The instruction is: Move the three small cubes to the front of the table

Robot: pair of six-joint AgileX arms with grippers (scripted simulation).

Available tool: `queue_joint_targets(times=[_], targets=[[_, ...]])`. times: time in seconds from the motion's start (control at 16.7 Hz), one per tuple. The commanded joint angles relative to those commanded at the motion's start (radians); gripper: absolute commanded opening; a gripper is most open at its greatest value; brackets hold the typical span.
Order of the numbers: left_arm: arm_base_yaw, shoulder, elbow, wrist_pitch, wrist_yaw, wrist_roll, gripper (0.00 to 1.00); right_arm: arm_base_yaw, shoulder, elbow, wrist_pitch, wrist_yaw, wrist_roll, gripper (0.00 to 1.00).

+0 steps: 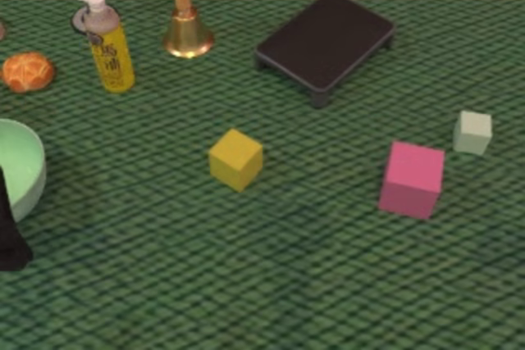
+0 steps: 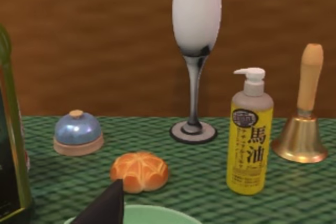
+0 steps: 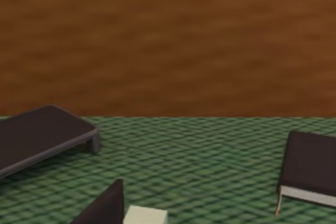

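Three cubes stand apart on the table's green cloth. The yellow cube is near the middle. To its right are the bigger pink cube and, a little behind that, the small pale grey-green cube. My left gripper is a dark shape at the left edge beside a green bowl, far from all the cubes. My right arm is outside the top view. In the right wrist view a dark part of my right gripper shows just beside the pale cube.
A dark flat tray stands at the back, right of centre. Back left hold a brass bell, a yellow pump bottle, a bread roll and a wine glass. The green bowl is at the left edge. A dark book lies nearby.
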Motion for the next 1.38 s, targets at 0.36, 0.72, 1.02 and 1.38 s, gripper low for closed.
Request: queue_joint_targets(times=[0.36, 0.72, 1.02, 1.38], targets=[[0.000, 0.000, 0.000, 0.000, 0.000, 0.000, 1.00, 0.010, 0.102, 0.103, -0.068, -0.004, 0.022, 1.00], [0.000, 0.000, 0.000, 0.000, 0.000, 0.000, 1.00, 0.032, 0.570, 0.548, -0.336, -0.002, 0.096, 1.00], [0.000, 0.000, 0.000, 0.000, 0.000, 0.000, 1.00, 0.057, 1.191, 1.034, -0.648, 0.006, 0.169, 1.00], [0.000, 0.000, 0.000, 0.000, 0.000, 0.000, 1.00, 0.088, 1.875, 1.562, -0.999, 0.013, 0.254, 1.00]])
